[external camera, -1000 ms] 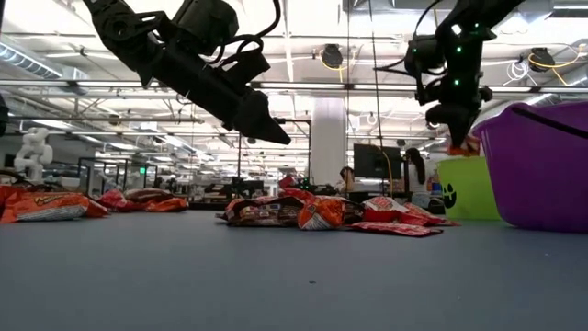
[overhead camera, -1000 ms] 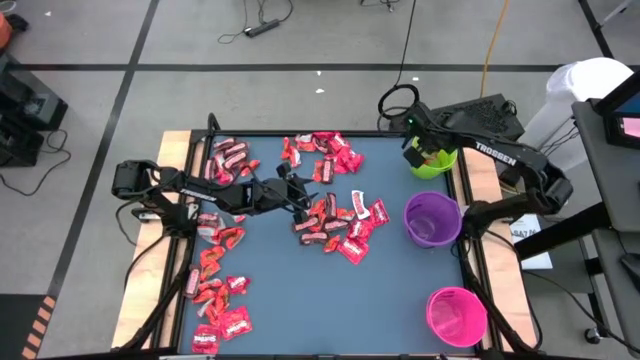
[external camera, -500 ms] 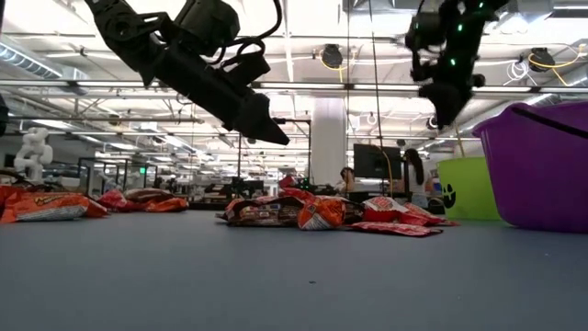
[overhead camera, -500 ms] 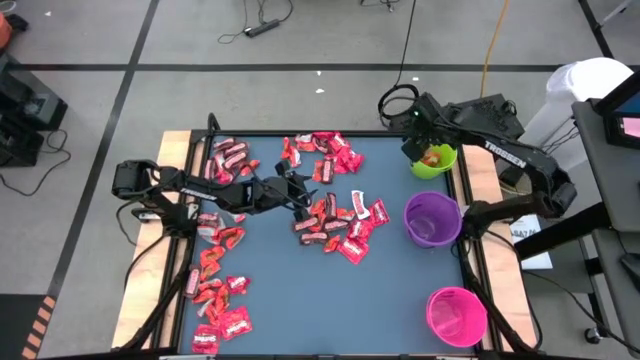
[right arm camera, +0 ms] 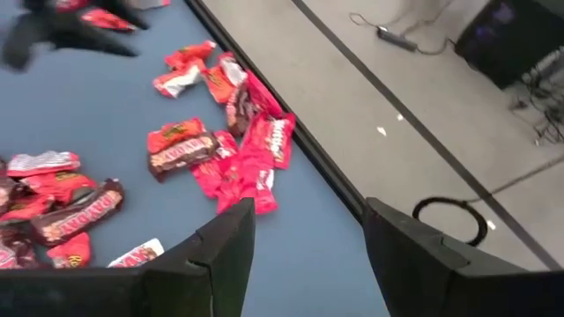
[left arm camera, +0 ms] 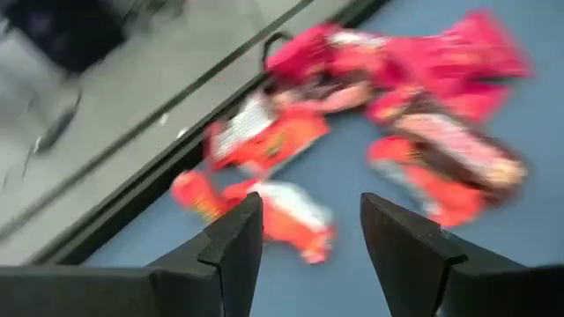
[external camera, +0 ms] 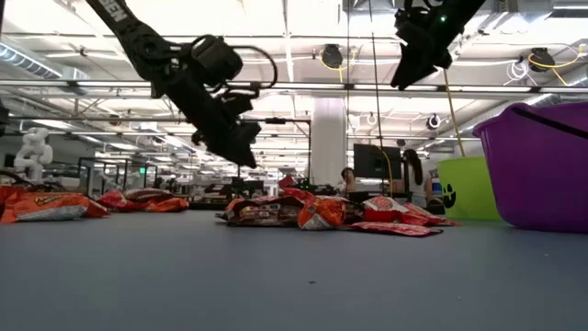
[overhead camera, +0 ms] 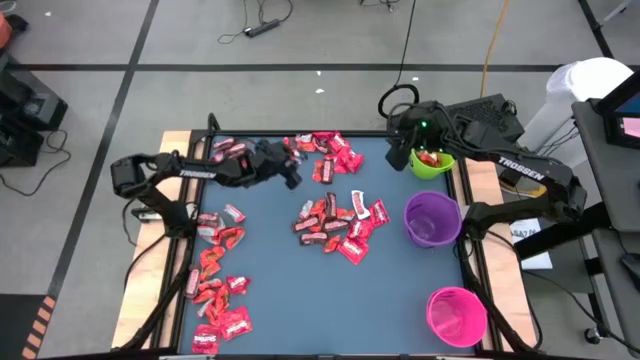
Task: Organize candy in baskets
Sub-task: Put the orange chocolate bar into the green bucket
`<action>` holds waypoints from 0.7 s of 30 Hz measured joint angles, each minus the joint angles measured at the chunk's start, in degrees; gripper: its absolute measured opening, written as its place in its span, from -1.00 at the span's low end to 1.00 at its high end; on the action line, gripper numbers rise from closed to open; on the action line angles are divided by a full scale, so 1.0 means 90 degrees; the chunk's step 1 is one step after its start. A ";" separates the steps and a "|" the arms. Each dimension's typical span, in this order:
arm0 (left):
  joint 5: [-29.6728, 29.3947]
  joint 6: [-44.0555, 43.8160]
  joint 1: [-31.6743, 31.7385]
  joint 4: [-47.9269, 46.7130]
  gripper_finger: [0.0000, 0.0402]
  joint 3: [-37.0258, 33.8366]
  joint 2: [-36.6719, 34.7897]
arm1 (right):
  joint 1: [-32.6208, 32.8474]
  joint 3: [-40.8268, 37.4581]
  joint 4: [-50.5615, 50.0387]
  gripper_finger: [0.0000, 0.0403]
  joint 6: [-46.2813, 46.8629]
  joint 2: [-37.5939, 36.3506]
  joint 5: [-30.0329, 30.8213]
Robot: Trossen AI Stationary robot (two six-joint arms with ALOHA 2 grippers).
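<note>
Candy in red wrappers lies in heaps on the blue table: at the far middle (overhead camera: 325,152), in the centre (overhead camera: 340,220), at the far left (overhead camera: 228,155) and along the left side (overhead camera: 215,290). My left gripper (overhead camera: 293,178) hovers open above the table, between the far-left and far-middle heaps, with nothing between its fingers (left arm camera: 238,233). My right gripper (overhead camera: 398,160) hangs open and high, just left of the lime green basket (overhead camera: 440,165), which holds a red candy (overhead camera: 430,157). The purple basket (overhead camera: 432,220) and the pink basket (overhead camera: 456,316) stand along the right edge.
Wooden rails frame the table on the left (overhead camera: 150,270) and right (overhead camera: 478,190). Bare blue surface lies in the near middle (overhead camera: 330,310). In the low view the purple basket (external camera: 537,165) stands close at the right, with the green one (external camera: 467,188) behind it.
My right gripper has opened over the green basket and let go of a red candy, which now lies in that basket. It has then risen and gone left, clear of the basket. My left gripper, still open, has gone from the centre heap toward the table's far edge.
</note>
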 joint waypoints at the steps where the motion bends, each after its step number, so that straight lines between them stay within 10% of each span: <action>1: 0.0012 -0.0158 0.0145 -0.0061 -0.02 0.0000 0.0000 | 0.0050 0.0000 0.0018 -0.01 -0.0013 0.0000 0.0000; 21: 0.1478 -0.0620 0.1757 0.0040 -0.02 0.0312 0.1196 | 0.0216 0.0000 0.0052 -0.01 -0.0028 0.0002 0.0012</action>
